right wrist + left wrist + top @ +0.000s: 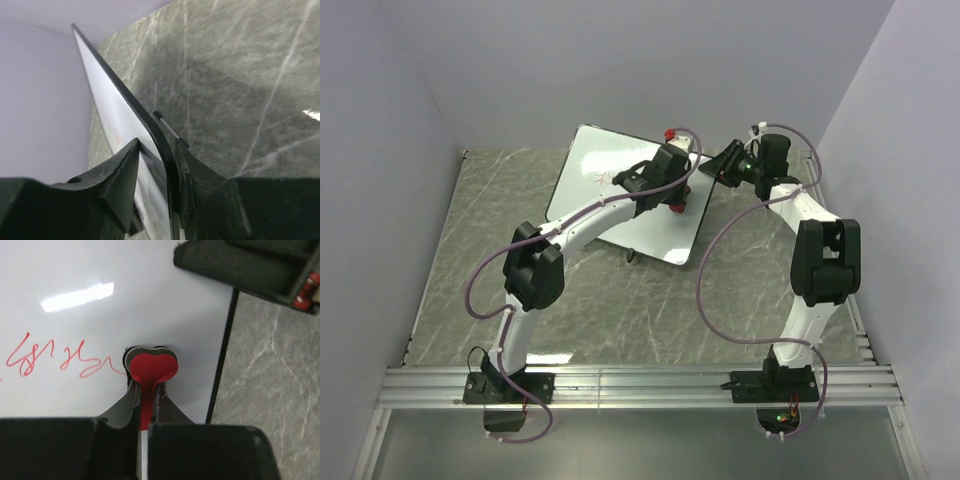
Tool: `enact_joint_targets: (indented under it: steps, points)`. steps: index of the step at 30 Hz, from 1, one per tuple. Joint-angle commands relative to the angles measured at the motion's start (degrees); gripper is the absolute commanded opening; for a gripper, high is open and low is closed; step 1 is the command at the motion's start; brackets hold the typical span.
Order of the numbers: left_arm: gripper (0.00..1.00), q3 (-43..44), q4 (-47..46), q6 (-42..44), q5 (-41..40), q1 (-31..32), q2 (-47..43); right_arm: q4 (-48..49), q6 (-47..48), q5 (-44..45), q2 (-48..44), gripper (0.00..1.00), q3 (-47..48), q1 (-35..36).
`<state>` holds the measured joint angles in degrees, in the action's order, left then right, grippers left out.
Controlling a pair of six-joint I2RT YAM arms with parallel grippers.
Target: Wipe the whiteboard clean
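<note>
Table (470,260): grey marble-look top. Whiteboard (595,165) is propped at a tilt, far side raised, at the far middle, a bit right of ctr. Its long axis runs roughly L-R but is skewed, w/ the L end farther from the arm bases and the R end nearer. Short sides run far-near.

Looks: glossy white face, thin black frame, rounded corners. A small black foot (632,258) pokes out at the near edge. A light glare streak shows on the face in the L wrist view.

On the L half of the face is a red scribble (60,355), loopy and handwriting-like, trailing off rightward into a thin line.

That line ends at the eraser (152,367): red top, dark pad underneath, sitting on the white face near the board's R frame edge. Left gripper (147,395) has its fingers clamped tight on the eraser's red stem.

Farther R, the right gripper (156,144) is at the board's far R corner, one finger on each side of the frame edge. The back finger looks to be against the frame, and the front finger is close to the white face. Can't tell if the pinch is complete.
</note>
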<state>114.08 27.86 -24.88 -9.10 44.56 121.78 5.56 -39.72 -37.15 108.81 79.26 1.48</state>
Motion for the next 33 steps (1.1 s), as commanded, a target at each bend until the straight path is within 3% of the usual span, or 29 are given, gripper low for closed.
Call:
enact_joint_targets:
  steps: [1, 8, 15, 21, 25, 33]
  points:
    - [0.0, 2.03, -3.24, -0.95, -3.81, 0.18, 1.27, 0.42, 1.4, -0.21, -5.1, 0.01, -1.13, 0.19]
    - [0.0, -3.25, -6.41, -1.48, -9.0, -0.43, 1.27, -1.52, 2.55, 0.23, -8.35, 0.0, -2.1, 0.28]
    - [0.0, -18.95, -14.48, -4.29, -9.61, -5.79, -4.87, -3.54, 3.6, 1.02, -10.11, 0.0, -2.27, 0.19]
    - [0.0, -26.62, -18.19, -6.31, -14.27, -7.73, -8.04, -4.33, 3.78, 1.02, -10.81, 0.0, -1.66, 0.19]
    - [0.0, -27.95, -21.26, -7.11, -12.53, -7.99, -8.66, -4.95, 4.04, 1.02, -11.17, 0.0, -1.57, 0.19]
    - [0.0, -21.27, -20.12, -6.93, -5.24, 0.26, -7.17, -6.34, 4.74, 1.2, -11.96, 0.0, -1.04, 0.37]
